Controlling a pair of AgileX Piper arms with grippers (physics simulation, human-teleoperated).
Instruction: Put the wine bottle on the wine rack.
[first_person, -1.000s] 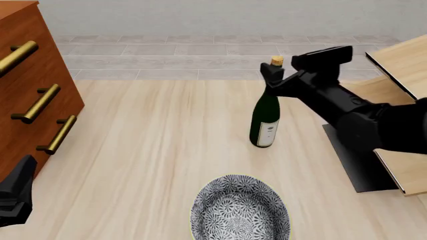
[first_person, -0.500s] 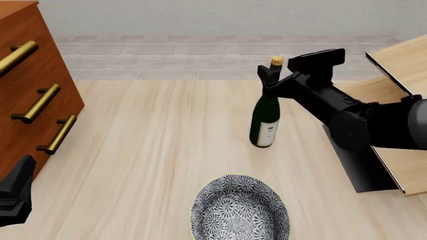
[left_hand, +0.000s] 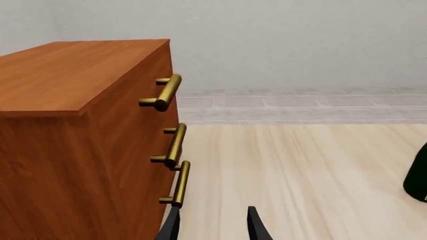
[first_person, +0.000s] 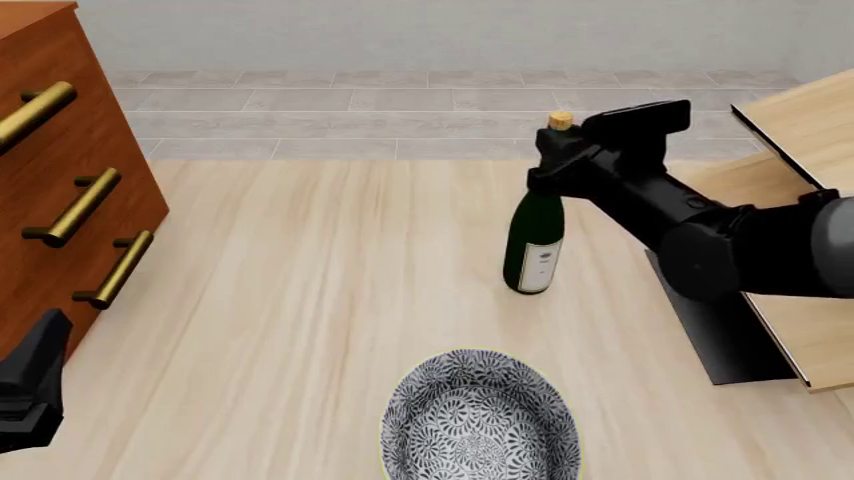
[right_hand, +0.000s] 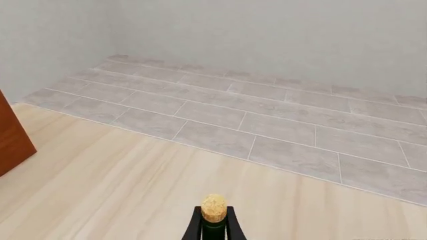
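Note:
The dark green wine bottle (first_person: 535, 240) with a tan cork (first_person: 561, 120) and white label stands on the table, mid-right, leaning slightly. My right gripper (first_person: 547, 165) is shut on its neck just below the cork. In the right wrist view the fingers (right_hand: 194, 227) sit on either side of the neck under the cork (right_hand: 213, 207). The pale-wood wine rack (first_person: 801, 130) with a black base (first_person: 714, 330) stands to the right of the bottle. My left gripper (first_person: 27, 395) is open and empty at the near left; its fingertips (left_hand: 257, 231) show spread apart.
A reddish-brown drawer cabinet (first_person: 54, 180) with brass handles stands at the left, close to the left gripper; it also fills the left part of the left wrist view (left_hand: 80, 125). A patterned bowl (first_person: 481, 420) sits near the front edge, in front of the bottle.
The right gripper has closed in around the bottle's neck. The bottle's top has shifted slightly to the right. The left arm has not moved.

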